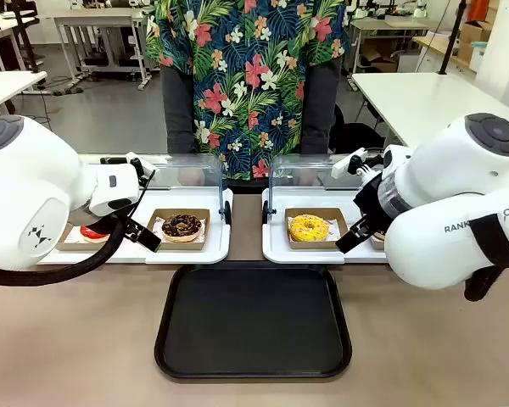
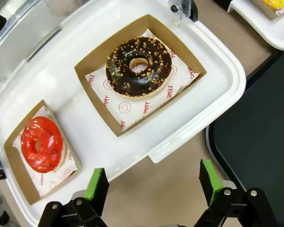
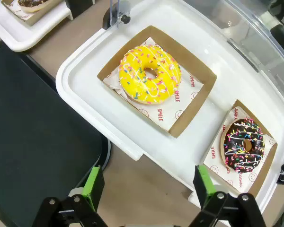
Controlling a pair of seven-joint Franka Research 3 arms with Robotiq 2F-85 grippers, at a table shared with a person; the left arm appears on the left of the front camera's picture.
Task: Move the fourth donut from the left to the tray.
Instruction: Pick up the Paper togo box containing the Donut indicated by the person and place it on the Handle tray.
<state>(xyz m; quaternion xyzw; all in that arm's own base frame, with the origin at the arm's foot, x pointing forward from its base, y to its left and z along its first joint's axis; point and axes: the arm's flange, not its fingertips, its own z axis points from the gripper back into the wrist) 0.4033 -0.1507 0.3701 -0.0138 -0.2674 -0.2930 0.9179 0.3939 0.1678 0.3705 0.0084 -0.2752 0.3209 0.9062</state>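
The fourth donut (image 3: 243,147) is chocolate-glazed with white drizzle and coloured sprinkles. It sits in a brown cardboard holder at the right end of a white display tray (image 3: 85,90). My right gripper (image 3: 147,185) hangs open above that tray's near edge, to the left of the donut and apart from it. In the front view my right arm covers this donut. The black tray (image 1: 253,322) lies at the front centre of the table; it also shows as the black tray (image 3: 33,137) in the right wrist view. My left gripper (image 2: 153,183) is open over the table by the left display tray, holding nothing.
A yellow sprinkled donut (image 3: 149,74) lies beside the fourth one. On the left display tray (image 2: 217,61) are a chocolate crumb donut (image 2: 139,66) and a red donut (image 2: 41,143). Clear lids (image 1: 310,174) stand raised behind both trays. A person in a floral shirt (image 1: 246,76) stands at the far side.
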